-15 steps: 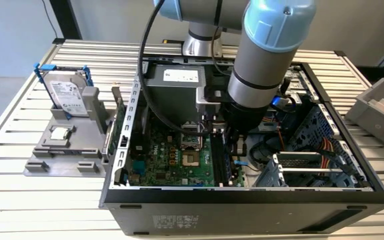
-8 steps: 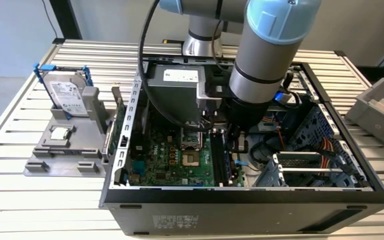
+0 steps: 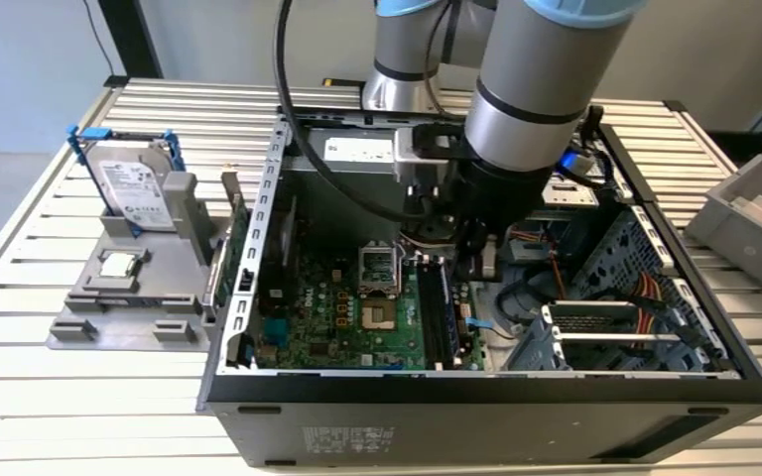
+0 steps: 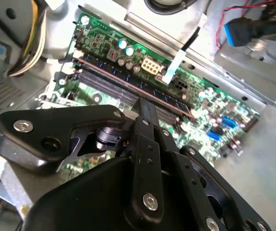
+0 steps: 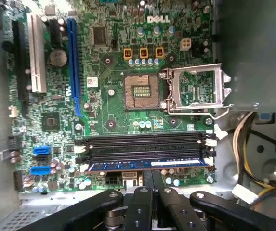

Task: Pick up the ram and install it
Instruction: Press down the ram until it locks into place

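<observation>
Ram (image 5: 150,165) edge-on in slot (image 5: 209,164), gripper (image 5: 153,179) right above – jaws closed. Risk: uneven push, one end left unlatched – or stick tilted and jammed.

A: What lies at nine o'clock from the open black computer case (image 3: 487,397)?
B: A silver hard drive in a blue frame (image 3: 130,183), upright on a grey plastic holder (image 3: 123,297).

Slatted metal table (image 3: 63,397) carries 1 open computer case (image 3: 487,397) at centre; 1 grey fixture tray (image 3: 116,307) toward exterior view's left; 1 grey bin (image 3: 752,213) toward exterior view's right.
</observation>
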You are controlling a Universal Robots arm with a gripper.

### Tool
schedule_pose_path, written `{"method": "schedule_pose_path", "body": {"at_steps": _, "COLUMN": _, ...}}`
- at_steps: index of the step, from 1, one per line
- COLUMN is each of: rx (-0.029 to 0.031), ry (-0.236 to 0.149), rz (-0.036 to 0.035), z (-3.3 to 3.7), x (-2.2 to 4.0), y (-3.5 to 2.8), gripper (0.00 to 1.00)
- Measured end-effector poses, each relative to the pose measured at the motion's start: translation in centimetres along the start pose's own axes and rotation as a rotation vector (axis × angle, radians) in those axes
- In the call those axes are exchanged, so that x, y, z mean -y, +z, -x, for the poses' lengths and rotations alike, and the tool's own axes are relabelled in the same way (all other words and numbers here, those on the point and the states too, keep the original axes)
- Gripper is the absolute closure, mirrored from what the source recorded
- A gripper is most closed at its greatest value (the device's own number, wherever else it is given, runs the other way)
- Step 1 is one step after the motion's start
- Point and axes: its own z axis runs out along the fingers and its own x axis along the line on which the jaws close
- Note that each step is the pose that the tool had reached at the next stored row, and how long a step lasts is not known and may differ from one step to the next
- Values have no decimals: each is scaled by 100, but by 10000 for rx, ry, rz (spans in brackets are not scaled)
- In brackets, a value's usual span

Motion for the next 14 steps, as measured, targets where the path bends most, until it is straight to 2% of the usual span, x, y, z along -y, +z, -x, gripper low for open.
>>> {"method": "schedule_pose_path", "body": {"at_steps": 2, "rx": -3, "ry": -1, "rz": 18, "z": 1, "x": 0, "y": -78, "gripper": 100}}
{"method": "schedule_pose_path", "body": {"at_steps": 6, "rx": -3, "ry": 0, "rz": 20, "z": 3, "x": -1, "y": -184, "gripper": 100}}
{"method": "schedule_pose_path", "body": {"at_steps": 14, "rx": -1, "ry": 0, "rz": 20, "z": 4, "x": -1, "y": -206, "gripper": 100}}
